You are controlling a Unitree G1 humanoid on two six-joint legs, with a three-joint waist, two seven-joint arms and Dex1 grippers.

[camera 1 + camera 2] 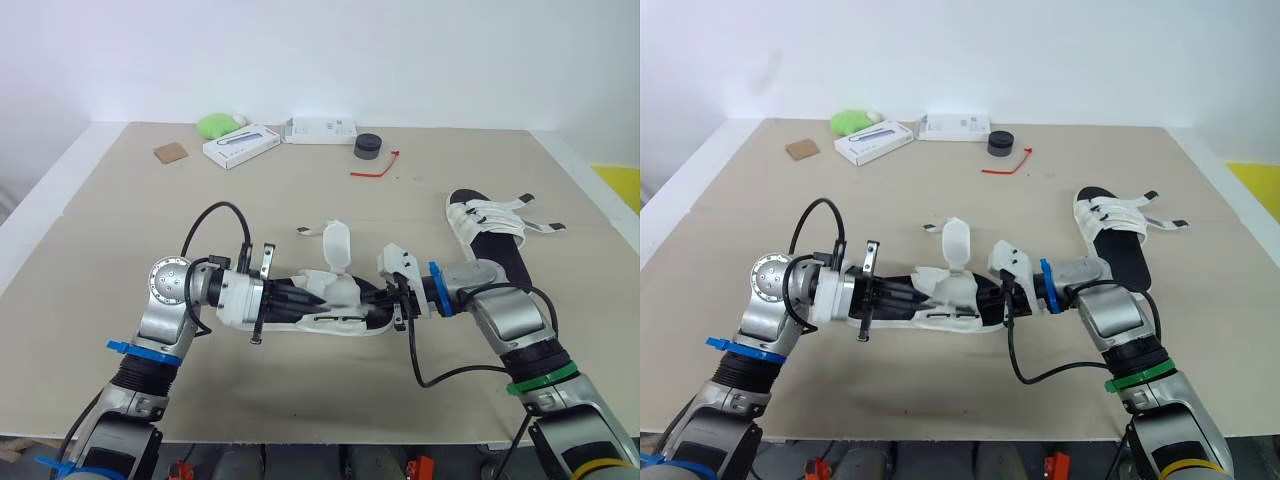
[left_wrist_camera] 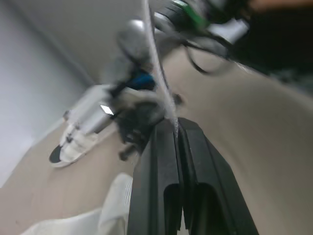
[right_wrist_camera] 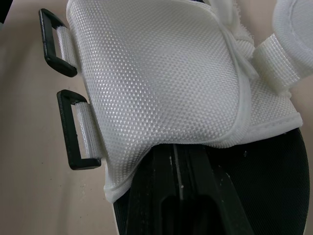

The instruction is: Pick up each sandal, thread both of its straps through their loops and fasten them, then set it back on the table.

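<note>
Well, we've got the black-soled sandal (image 1: 330, 308) at 6 o'clock: left fingers (image 2: 156, 186) clamped on its white strap (image 2: 166, 100), right fingers (image 3: 156, 196) together under its mesh flap (image 3: 161, 73).

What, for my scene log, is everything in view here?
Held sandal: one, white, black sole, near middle.
Second sandal: one, same colours, right side.
White box: one, far left.
Flat white pack: one, far middle.
Green lump: one, far left.
Brown card: one, far left.
Black puck: one, far middle.
Red tie: one, beside puck.
Table: one, beige.
Left gripper: black, shut on held sandal's strap.
Right gripper: black, shut, under its white flap.
</note>
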